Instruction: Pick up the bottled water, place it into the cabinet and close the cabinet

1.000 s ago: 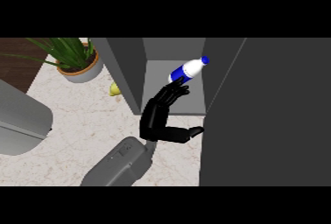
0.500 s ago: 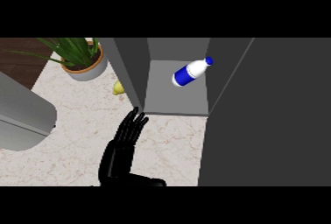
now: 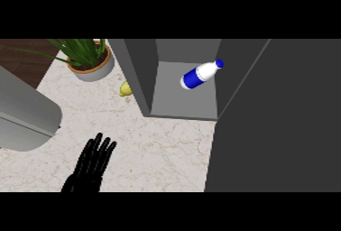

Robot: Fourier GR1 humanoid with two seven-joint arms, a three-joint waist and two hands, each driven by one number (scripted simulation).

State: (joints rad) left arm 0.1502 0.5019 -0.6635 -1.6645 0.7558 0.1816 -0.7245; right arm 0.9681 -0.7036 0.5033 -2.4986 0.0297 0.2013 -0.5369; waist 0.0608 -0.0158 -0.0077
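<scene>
Rising from the lower edge of the head view, the left hand (image 3: pixel 89 168) shows flat and open, its fingers (image 3: pixel 100 148) straight, lying close together and pointing away from the robot. It holds nothing and touches nothing but, perhaps, the counter (image 3: pixel 166 151) beneath it; whether it rests on that pale, veined surface or hangs above it cannot be told. To its left, a large grey rounded object (image 3: pixel 23 115) fills the view's left edge.

Beyond the fingertips and to the right stands the cabinet (image 3: pixel 136 76), open, with its grey shelf facing the robot. The bottled water (image 3: pixel 199 76) lies inside on that shelf, well apart from the hand, tilted with its blue cap toward the upper right and its blue label round the middle. The cabinet's door (image 3: pixel 283 131), a broad dark grey panel, stands swung out along the right side of the view.

Just beside the cabinet's left wall, a small yellow thing (image 3: pixel 126 89) sits on the counter. Farther back, a potted plant (image 3: pixel 90 66) with long green leaves stands near the counter's far corner.
</scene>
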